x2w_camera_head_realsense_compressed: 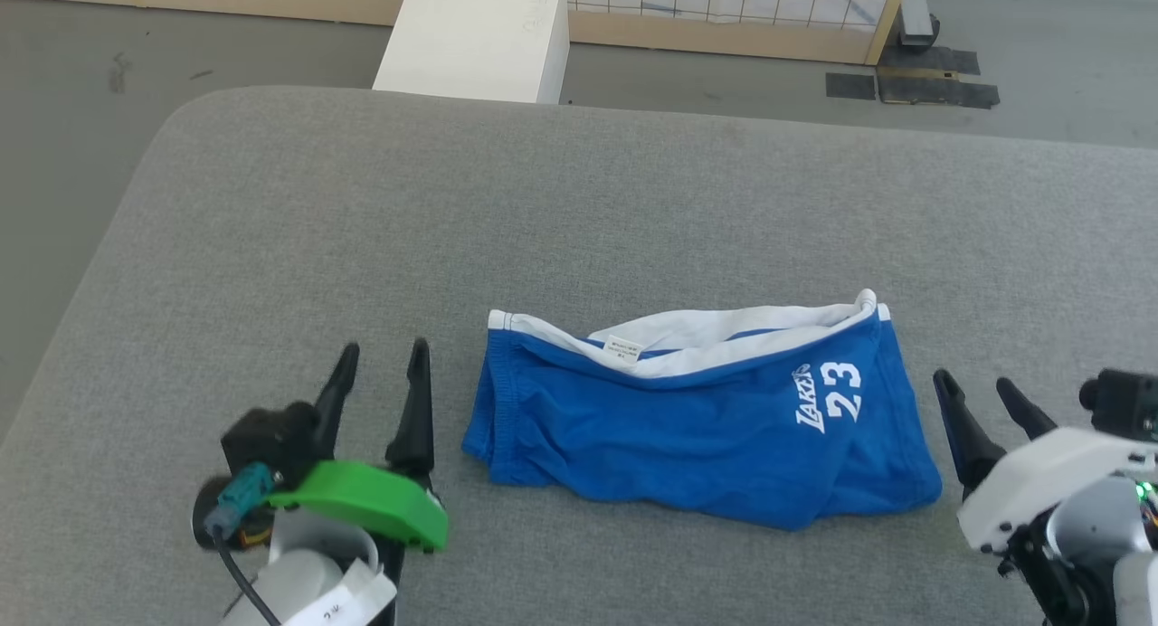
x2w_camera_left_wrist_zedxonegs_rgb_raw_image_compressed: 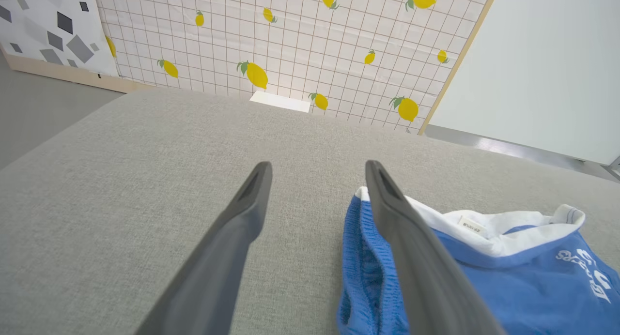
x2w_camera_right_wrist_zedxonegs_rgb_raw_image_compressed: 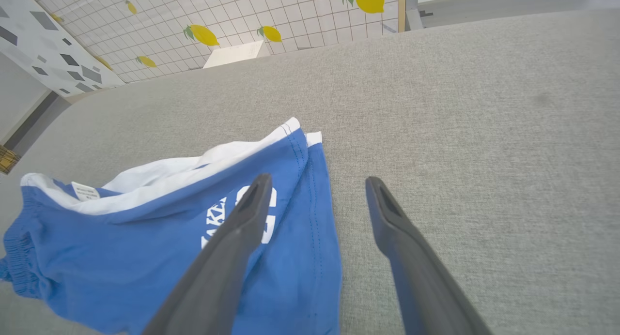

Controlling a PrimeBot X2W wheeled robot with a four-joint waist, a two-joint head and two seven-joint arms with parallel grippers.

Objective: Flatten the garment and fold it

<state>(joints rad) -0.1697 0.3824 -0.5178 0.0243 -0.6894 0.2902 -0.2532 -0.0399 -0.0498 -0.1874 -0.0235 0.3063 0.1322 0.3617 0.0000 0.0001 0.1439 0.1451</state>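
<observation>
A: Left hand (x2w_camera_head_realsense_compressed: 384,346)?
B: Both fingers spread wide, nothing between them but bare grey table (x2w_camera_head_realsense_compressed: 271,246). Tips point away from the robot.
A: Right hand (x2w_camera_head_realsense_compressed: 972,379)?
B: Same. Fingers parted, holding nothing (its wrist view has one finger crossing the print, but the head view shows a strip of table between hand and cloth).
A: Shorts (x2w_camera_head_realsense_compressed: 688,436)?
B: Blue, lying on the table between the two hands. The gathered waistband end (x2w_camera_head_realsense_compressed: 493,409) sits just to the right of the left hand, near its right finger, not touching. The leg end with the white "LAKERS 23" print (x2w_camera_head_realsense_compressed: 832,395) sits just left of the right hand.
A: Flat?
B: Not quite. Rumpled along the edge nearest the robot. Along the far edge, about level with the fingertips, the white lining (x2w_camera_head_realsense_compressed: 724,332) shows. A small white tag (x2w_camera_head_realsense_compressed: 622,347) sits on it, closer to the left hand than to the right.
A: Beyond the hands?
B: White block (x2w_camera_head_realsense_compressed: 475,33) past the table's far edge, ahead of the left hand and a little to its right. Behind it, a gridded panel with yellow lemons (x2w_camera_left_wrist_zedxonegs_rgb_raw_image_compressed: 290,44). Grey floor (x2w_camera_head_realsense_compressed: 72,110) off to the left hand's left.
</observation>
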